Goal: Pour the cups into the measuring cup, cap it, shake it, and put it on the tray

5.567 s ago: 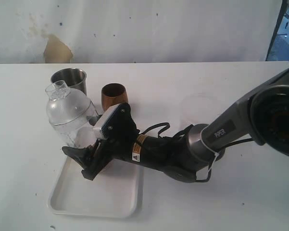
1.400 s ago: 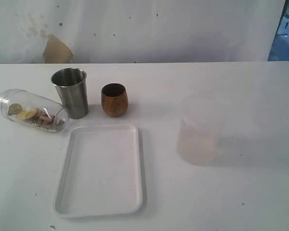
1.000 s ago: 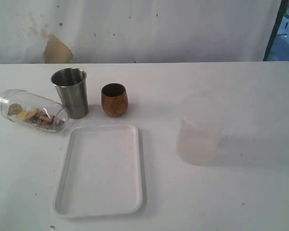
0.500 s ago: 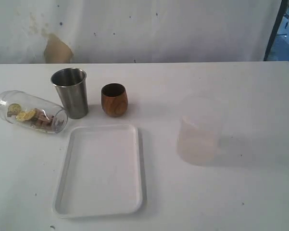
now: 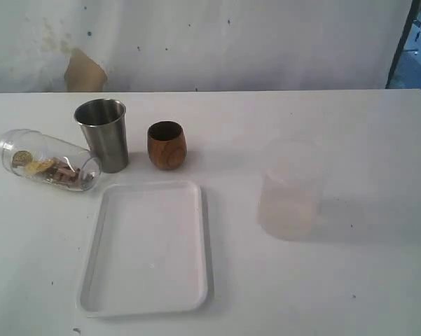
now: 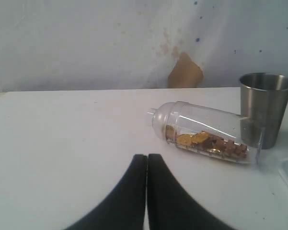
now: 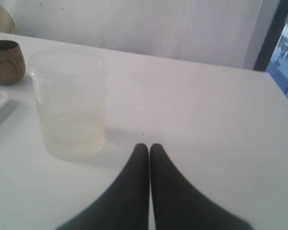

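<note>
The clear measuring cup (image 5: 50,168) lies on its side on the table, left of the steel tumbler (image 5: 104,134) and off the tray (image 5: 147,245). Its dome lid (image 6: 161,118) is on, and gold and brown pieces lie inside. The brown wood-grain cup (image 5: 167,145) stands upright beside the tumbler. The white tray is empty. Neither arm shows in the exterior view. My left gripper (image 6: 146,156) is shut and empty, a short way from the fallen measuring cup (image 6: 206,134). My right gripper (image 7: 149,146) is shut and empty, near the frosted container.
A frosted translucent container (image 5: 288,190) stands upright right of the tray, also seen in the right wrist view (image 7: 69,103). A white wall with a tan patch (image 5: 83,71) closes the table's far edge. A doorway opens at the far right (image 5: 413,42).
The right arm that held the capped measuring cup over the tray's far corner has left the view. The cup now lies on its side left of the tumbler, rocking slightly.
</note>
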Controlling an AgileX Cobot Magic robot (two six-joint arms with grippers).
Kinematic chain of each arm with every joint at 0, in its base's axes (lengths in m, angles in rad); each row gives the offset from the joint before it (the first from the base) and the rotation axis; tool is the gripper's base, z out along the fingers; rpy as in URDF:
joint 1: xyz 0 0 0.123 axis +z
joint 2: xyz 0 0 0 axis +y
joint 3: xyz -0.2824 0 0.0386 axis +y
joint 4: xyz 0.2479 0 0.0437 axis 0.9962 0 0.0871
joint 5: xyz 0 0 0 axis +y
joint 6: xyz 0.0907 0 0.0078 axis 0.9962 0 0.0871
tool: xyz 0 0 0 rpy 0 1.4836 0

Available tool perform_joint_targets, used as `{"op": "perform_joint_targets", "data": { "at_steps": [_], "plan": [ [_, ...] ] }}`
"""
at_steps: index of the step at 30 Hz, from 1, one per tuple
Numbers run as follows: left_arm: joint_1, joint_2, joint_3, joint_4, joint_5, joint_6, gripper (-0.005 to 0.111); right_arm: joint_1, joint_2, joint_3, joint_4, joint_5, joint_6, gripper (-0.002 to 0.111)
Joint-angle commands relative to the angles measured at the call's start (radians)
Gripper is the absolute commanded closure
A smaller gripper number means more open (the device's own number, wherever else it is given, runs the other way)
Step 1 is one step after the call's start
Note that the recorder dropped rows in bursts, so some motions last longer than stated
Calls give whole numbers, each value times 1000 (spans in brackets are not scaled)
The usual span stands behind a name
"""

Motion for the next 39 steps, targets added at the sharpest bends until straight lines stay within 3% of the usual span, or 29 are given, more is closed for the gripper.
{"op": "perform_joint_targets", "data": {
  "at_steps": [1,11,33,39],
  "plan": [
    [-2,-4,4,-5,-8,-2,106,-34,-7,5,-55,33,120,108],
    [-2,-4,4,-5,-8,-2,106,-129,-7,5,-74,66,192,108],
    [-2,-4,4,-5,-9,0,106,-129,-7,5,-74,64,192,108],
    [-2,-4,4,-119,-143,-48,106,-129,-7,5,-74,64,192,108]
  ]
}}
